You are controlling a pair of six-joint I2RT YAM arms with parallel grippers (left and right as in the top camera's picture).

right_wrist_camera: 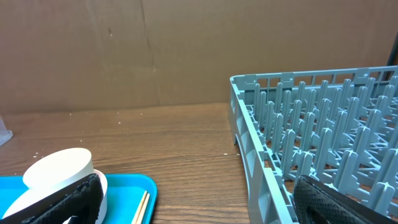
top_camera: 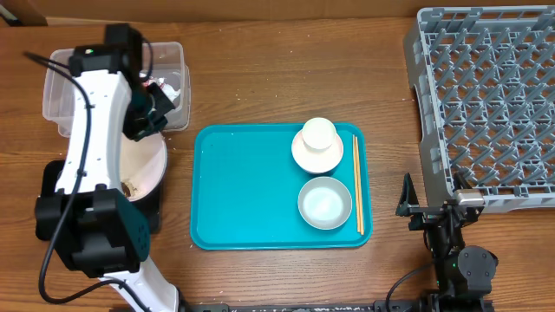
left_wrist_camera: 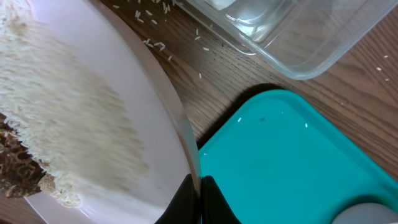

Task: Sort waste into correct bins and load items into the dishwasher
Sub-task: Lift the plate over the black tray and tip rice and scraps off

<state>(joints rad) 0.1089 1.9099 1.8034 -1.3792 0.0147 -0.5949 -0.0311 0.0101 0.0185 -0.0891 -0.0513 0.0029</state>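
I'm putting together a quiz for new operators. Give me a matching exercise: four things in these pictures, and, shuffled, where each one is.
Things:
1. white cup
2. chopsticks
3. white plate
4. clear tub

Places:
A. clamped at its rim by the left gripper
B. far left of the table
C. along the teal tray's right edge
D. standing on a saucer on the teal tray

Pairs: 1-D, 2-C, 3-A, 4-B
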